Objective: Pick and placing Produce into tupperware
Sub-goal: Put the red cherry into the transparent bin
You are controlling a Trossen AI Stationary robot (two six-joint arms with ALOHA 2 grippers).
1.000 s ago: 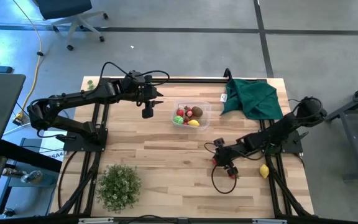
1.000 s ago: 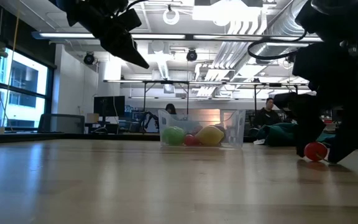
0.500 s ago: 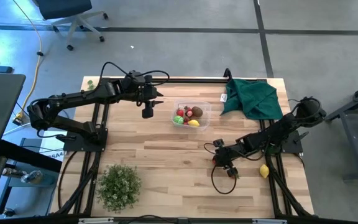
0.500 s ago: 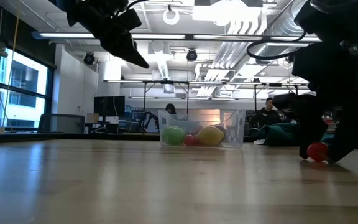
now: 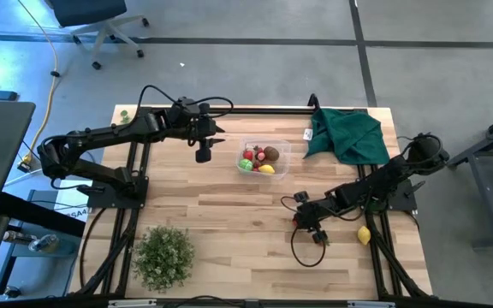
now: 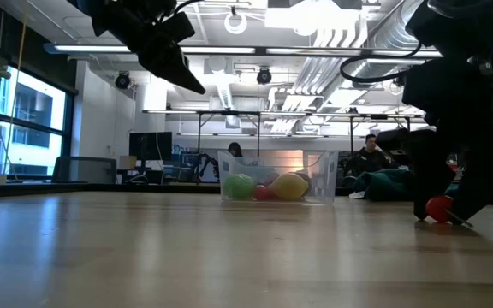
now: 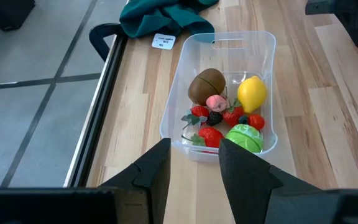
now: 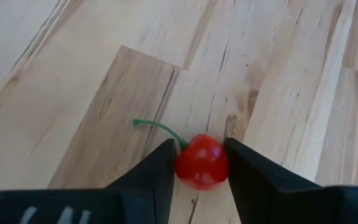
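- Red toy cherry (image 8: 201, 162) with a green stem sits on the wooden table (image 5: 229, 214), squeezed between the right gripper's (image 8: 199, 171) two dark fingers.
- Clear rectangular plastic tub (image 5: 264, 158) lies far centre, holding a brown kiwi (image 7: 206, 86), yellow lemon (image 7: 252, 93), green ball (image 7: 245, 137) and small red fruits.
- Left gripper (image 7: 194, 163) hovers just left of the tub, part-open, holding nothing.

A pale wooden tabletop (image 5: 229, 214) stands on a grey concrete floor (image 5: 246, 68) crossed by dark seams, an office chair (image 5: 101, 21) nearby, while beyond it an open workshop shows exposed ceiling ducts (image 6: 349, 38), strip lights (image 6: 229, 50), tall windows (image 6: 24, 128) and distant desks (image 6: 161, 167).
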